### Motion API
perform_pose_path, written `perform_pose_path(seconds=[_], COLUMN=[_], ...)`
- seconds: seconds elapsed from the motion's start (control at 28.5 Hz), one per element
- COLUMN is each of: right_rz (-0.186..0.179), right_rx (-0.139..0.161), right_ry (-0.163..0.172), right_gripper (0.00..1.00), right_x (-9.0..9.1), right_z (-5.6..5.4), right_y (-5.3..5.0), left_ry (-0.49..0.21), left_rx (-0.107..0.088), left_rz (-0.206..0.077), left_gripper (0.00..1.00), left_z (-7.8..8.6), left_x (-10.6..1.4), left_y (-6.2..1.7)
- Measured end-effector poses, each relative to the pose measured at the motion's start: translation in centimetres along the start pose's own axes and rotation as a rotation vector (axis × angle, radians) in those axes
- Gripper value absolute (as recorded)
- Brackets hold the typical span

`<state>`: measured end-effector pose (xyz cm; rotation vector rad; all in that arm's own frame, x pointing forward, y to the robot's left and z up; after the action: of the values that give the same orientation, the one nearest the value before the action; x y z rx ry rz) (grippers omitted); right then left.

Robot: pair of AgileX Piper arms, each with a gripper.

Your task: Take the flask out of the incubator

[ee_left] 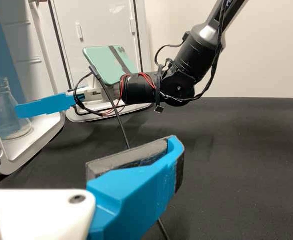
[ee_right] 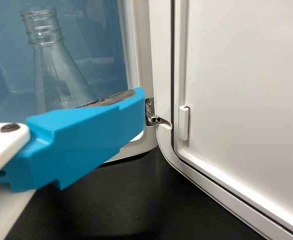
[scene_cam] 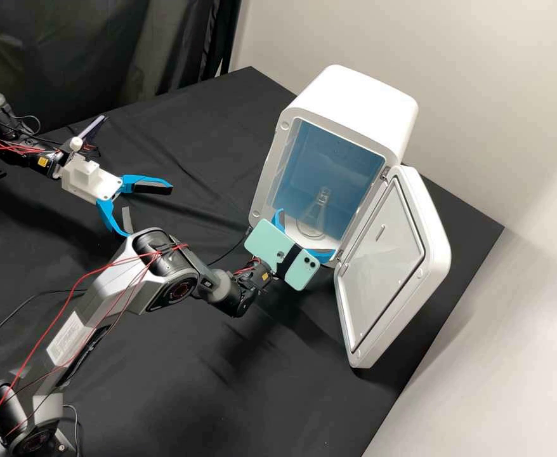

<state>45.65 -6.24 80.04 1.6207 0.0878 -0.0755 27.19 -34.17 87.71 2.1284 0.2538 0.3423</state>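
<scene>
Right gripper point(scene_cam: 304, 238) spread at incubator point(scene_cam: 354, 101) mouth | left gripper point(scene_cam: 145, 209) released | risk: finger nudges flask point(scene_cam: 316, 212), topples it inside.

Counted one flask point(scene_cam: 318, 209), one incubator point(scene_cam: 354, 101) with one door point(scene_cam: 412, 254), two phones point(scene_cam: 283, 254), one bench point(scene_cam: 228, 127), and two grippers: left gripper point(scene_cam: 144, 209), right gripper point(scene_cam: 302, 238).

White incubator point(scene_cam: 354, 101) — blue inside — clear flask point(scene_cam: 320, 204).

Clear glass flask point(ee_right: 51, 75), glossy white plastic incubator point(scene_cam: 354, 101), matt black cloth bench point(scene_cam: 259, 381).
</scene>
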Motion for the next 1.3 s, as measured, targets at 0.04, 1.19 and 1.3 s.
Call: perform_pose_path(seconds=[0.04, 1.19, 1.3], right_rz=[0.002, -0.025, -0.025], right_rx=[-0.002, -0.045, -0.039], right_ry=[0.007, 0.001, 0.013], right_gripper=[1.0, 1.0, 1.0], right_x=[0.2, 6.2, 6.6], right_z=[-0.2, 0.0, -0.2], right_y=[0.0, -0.2, 0.2], left_ry=[0.0, 0.005, 0.0], left_rx=[0.0, 0.012, 0.015], left_rz=[0.003, 0.049, 0.047], left_gripper=[1.0, 1.0, 1.0], left_z=[0.0, -0.3, -0.3], left_x=[0.0, -0.3, -0.3], left_y=[0.07, 1.45, 1.44])
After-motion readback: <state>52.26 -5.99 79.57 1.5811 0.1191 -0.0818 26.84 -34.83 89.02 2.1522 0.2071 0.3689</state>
